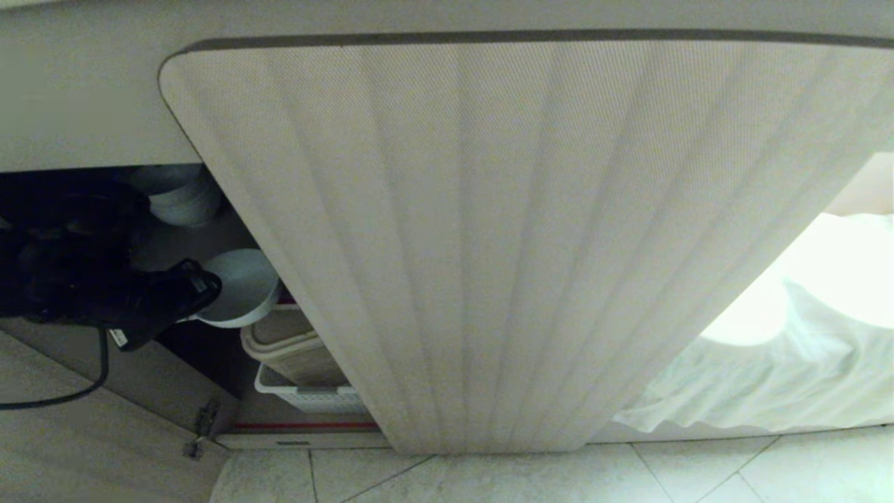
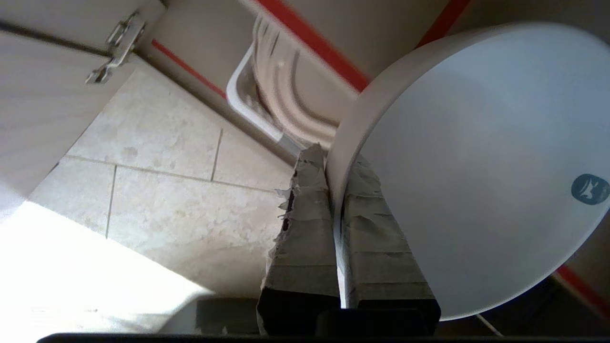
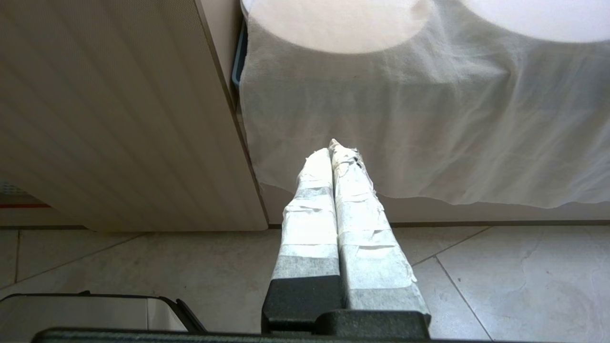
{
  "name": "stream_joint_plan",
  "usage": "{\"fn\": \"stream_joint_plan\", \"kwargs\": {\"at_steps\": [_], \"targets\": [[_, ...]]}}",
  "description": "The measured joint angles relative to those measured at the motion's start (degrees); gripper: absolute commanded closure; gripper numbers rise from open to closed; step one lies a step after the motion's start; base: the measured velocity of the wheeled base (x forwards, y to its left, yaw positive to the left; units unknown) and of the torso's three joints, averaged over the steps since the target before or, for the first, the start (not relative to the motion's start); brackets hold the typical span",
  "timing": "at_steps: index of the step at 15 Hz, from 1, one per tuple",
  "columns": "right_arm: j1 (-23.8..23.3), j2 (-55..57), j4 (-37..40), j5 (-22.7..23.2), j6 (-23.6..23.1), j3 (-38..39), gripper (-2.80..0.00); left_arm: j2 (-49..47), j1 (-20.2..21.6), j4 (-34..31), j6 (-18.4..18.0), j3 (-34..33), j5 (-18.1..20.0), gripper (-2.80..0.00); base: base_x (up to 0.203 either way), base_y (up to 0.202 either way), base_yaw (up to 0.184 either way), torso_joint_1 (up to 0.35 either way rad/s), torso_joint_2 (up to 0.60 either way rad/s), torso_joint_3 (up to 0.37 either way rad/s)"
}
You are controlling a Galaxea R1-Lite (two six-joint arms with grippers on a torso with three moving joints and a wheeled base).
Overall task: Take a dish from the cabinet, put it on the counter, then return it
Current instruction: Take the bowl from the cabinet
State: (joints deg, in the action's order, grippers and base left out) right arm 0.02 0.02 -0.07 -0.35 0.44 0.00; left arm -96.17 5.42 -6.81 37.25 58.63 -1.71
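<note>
The bowl (image 2: 476, 162) is held by its rim: the two taped fingers (image 2: 305, 228) of the left gripper (image 2: 333, 166) are pressed together on the thin wall, one finger on the outside and one on the inside. This is a pinch on the edge, probably because the bowl is too wide to be taken around its body. The bowl extends to one side of the fingers, so its weight hangs off the pinch and it could turn or slip if the arm moves fast.

In the head view the bowl (image 1: 237, 286) is in the open part of the cabinet (image 1: 230, 363), just in front of the dark left gripper (image 1: 192, 290). Beyond the fingers, deeper inside, stands a stack of greyish bowls (image 1: 178, 195). Below the fingers is a beige tub (image 1: 293, 346) sitting in a white basket (image 1: 307, 398), and under that a shelf with a red edge (image 1: 307, 425). The basket (image 2: 248, 102) also appears past the fingertips in the left wrist view, with the floor tiles (image 2: 157, 190) lower down.

The fluted door (image 1: 524, 244) is closed and fills most of the head view. I judge that the bowl is either being taken out or put back; the pictures alone do not decide it.

The right gripper (image 3: 336, 147) is idle, its fingers touching each other and holding nothing, pointing at a white cloth (image 3: 429, 119) beside the door.
</note>
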Motion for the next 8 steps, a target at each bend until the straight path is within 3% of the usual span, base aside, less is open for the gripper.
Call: {"fn": "stream_joint_plan", "kwargs": {"at_steps": [4,8], "targets": [[0.00,0.00,0.00,0.00,0.00,0.00,0.00,3.57,-0.99,0.06,-0.04,-4.50,0.11,0.00,0.000,0.000,0.000,0.000,0.00,0.000],[0.00,0.00,0.00,0.02,0.01,0.00,0.00,9.07,-5.88,0.20,0.12,-12.07,0.04,0.00,0.000,0.000,0.000,0.000,0.00,0.000]]}}
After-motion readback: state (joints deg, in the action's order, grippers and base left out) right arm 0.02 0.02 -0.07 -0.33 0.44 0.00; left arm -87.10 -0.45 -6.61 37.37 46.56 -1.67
